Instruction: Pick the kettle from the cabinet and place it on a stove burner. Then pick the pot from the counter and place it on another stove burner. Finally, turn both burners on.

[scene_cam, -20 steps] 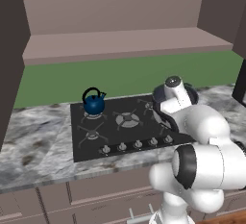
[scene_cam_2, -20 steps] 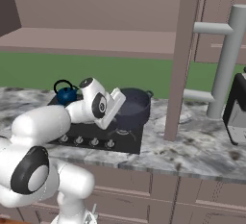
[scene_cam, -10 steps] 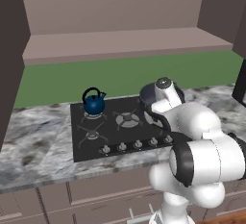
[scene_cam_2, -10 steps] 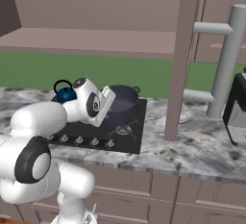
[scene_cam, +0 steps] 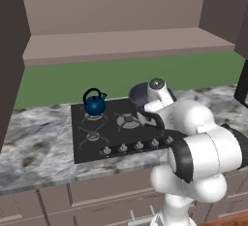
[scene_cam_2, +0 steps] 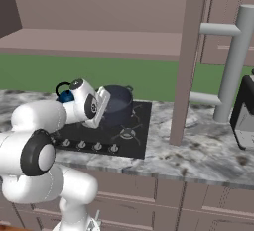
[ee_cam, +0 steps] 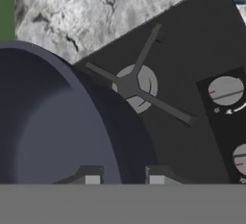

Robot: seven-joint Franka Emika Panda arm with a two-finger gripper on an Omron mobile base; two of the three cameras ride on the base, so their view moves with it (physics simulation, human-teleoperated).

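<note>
1. In the left base view, the kettle (scene_cam: 94,104) sat upright on the back-left burner (scene_cam: 93,118) of the black cooktop (scene_cam: 114,130), its black looped handle standing above the blue body.
2. In that view the pot (scene_cam: 139,94) showed as a dark rounded shape above the back of the cooktop, partly hidden behind the white arm (scene_cam: 193,137); whether it touched a grate could not be told.
3. A row of silver knobs (scene_cam: 131,147) ran along the cooktop's front edge, and the marble counter (scene_cam: 34,145) spread to the left. The cabinet (scene_cam: 121,43) shelf ran above the green wall (scene_cam: 121,77).
4. In the right base view, the pot (scene_cam_2: 118,107) hung over the right half of the cooktop (scene_cam_2: 111,133), its rim tilted slightly, with the gripper (scene_cam_2: 101,109) at its left rim.
5. The kettle (scene_cam_2: 63,94) peeked out behind the arm (scene_cam_2: 44,118) at the left of that view. The counter (scene_cam_2: 208,150) continued to the right.
6. In the hand view, the pot (ee_cam: 57,127) filled the left side, and its thick rim passed between the two fingertips (ee_cam: 92,177), so the gripper (ee_cam: 124,180) was clamped on the pot's rim.
7. Beside the pot in that view lay a burner (ee_cam: 135,88) with spoked grate, uncovered, and two knobs (ee_cam: 226,91) at the right edge. Marble counter (ee_cam: 96,11) showed beyond the cooktop (ee_cam: 192,50).
</note>
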